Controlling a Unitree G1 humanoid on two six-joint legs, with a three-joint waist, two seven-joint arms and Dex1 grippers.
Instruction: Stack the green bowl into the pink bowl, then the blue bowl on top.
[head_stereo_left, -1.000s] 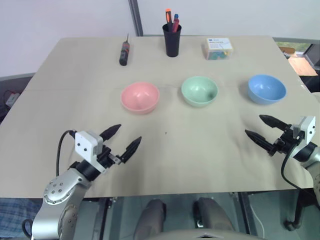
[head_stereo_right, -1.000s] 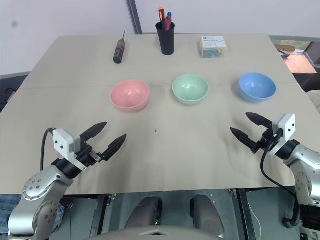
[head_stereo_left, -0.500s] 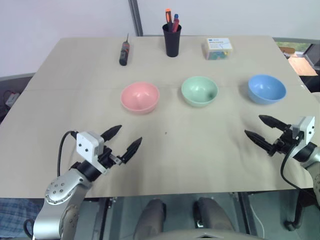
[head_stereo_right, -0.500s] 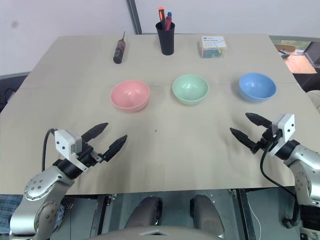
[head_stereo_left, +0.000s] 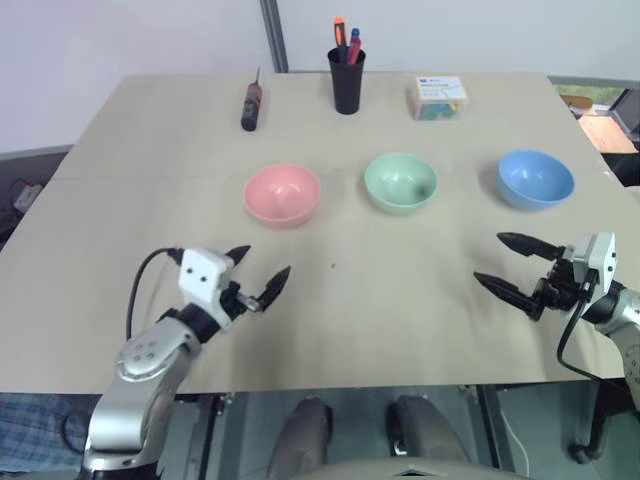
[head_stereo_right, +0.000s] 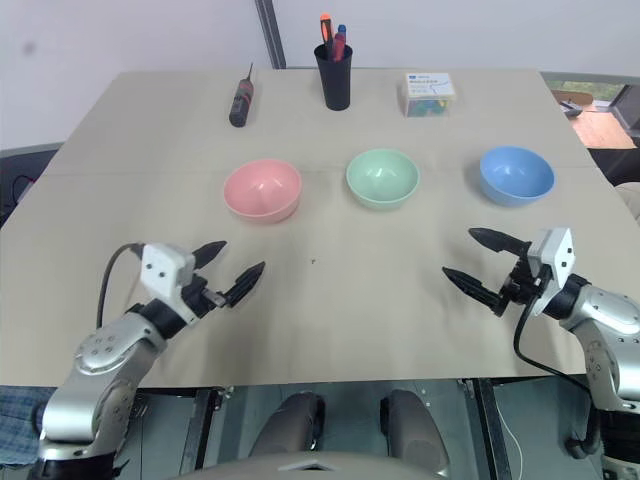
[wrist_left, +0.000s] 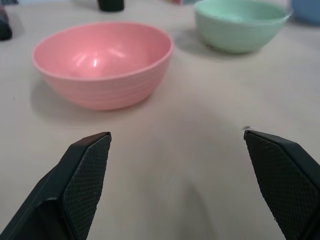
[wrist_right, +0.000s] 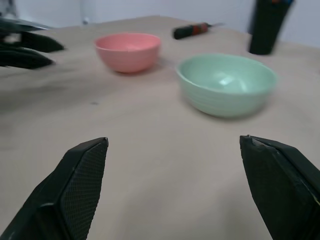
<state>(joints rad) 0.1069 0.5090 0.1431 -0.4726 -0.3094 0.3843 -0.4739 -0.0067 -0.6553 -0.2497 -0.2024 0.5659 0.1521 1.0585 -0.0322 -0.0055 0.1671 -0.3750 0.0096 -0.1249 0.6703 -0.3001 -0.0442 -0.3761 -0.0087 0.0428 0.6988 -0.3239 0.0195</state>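
Across the middle of the table (head_stereo_left: 120, 130) the three bowls stand in a row, apart from one another: the pink bowl (head_stereo_left: 282, 194) toward the left edge, the green bowl (head_stereo_left: 400, 182) in the middle, the blue bowl (head_stereo_left: 535, 179) near the right edge. Near the front edge, the left gripper (head_stereo_left: 257, 273) and right gripper (head_stereo_left: 511, 264) hover with fingers spread wide (both empty), well short of the bowls.

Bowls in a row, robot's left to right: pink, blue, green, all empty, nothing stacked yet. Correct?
Order is wrong. The green bowl sits in the middle, with the pink bowl on the robot's left and the blue bowl on its right. The left eye view shows it. All empty, nothing stacked.
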